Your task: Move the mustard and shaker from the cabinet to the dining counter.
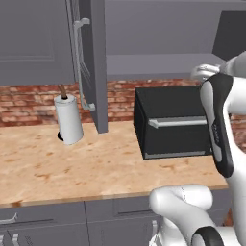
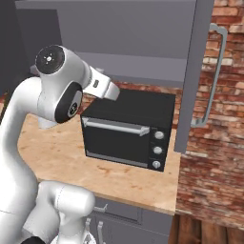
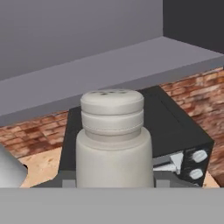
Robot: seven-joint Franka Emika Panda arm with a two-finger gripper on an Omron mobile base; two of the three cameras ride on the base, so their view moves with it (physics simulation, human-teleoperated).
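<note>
1. The shaker (image 3: 114, 140) stands upright, close up in the hand view, between the gripper (image 3: 114, 181) fingers, which are clamped on its body.
2. It hangs in the air in front of the open cabinet (image 1: 93, 62), above the black oven (image 2: 128, 128).
3. The oven sits on the wood counter (image 1: 72, 163); a paper towel roll (image 1: 68, 118) stands there too, left of the cabinet door.

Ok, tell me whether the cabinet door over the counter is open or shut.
Open. The cabinet door stands swung out edge-on over the counter, its bar handle facing sideways.
</note>
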